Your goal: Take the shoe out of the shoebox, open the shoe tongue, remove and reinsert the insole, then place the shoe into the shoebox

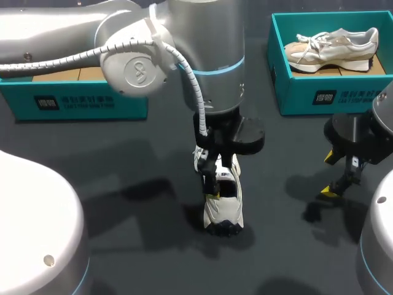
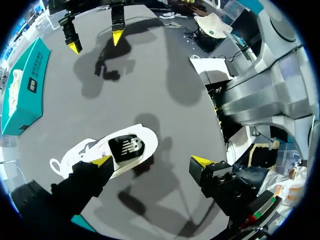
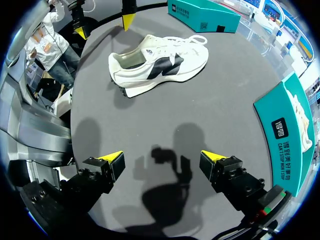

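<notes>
- A matte dark grey table [image 1: 123, 184] fills our view, with a teal cardboard shoebox [image 1: 80, 104] at its far left.
- At centre our left gripper [image 1: 217, 183] hangs, jaws wide apart, one finger just over the white shoe [image 1: 224, 208], which stands on the table outside both boxes.
- A second teal shoebox [image 1: 325, 95] holds a cream sneaker [image 1: 331, 49].
- Our right gripper [image 1: 341, 175] hovers above the table, jaws apart.

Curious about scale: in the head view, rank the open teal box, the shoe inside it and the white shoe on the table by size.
Largest: open teal box.
Then shoe inside it and white shoe on the table: about alike; the left arm hides part of the latter.
</notes>
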You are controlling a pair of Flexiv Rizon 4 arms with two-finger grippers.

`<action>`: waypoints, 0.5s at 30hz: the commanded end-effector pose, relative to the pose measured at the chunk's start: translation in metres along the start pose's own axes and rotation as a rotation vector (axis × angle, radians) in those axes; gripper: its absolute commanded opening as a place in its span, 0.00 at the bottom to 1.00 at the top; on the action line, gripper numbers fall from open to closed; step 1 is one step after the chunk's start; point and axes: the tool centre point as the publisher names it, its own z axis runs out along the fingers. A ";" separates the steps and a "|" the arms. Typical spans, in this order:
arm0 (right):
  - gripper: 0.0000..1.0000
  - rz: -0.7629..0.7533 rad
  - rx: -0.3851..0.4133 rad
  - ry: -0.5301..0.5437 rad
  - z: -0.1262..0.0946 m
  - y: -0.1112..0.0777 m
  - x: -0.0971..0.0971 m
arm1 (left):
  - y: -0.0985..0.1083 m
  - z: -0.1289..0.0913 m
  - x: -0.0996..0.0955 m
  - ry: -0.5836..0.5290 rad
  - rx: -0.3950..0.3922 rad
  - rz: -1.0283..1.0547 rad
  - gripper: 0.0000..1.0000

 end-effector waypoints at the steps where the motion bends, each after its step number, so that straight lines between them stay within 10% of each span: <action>1: 1.00 0.000 -0.001 -0.003 0.000 -0.001 0.002 | -0.010 0.012 0.002 -0.009 -0.015 -0.022 1.00; 15: 1.00 0.000 -0.001 -0.003 0.000 -0.001 0.002 | -0.015 0.067 -0.004 -0.039 -0.035 -0.165 1.00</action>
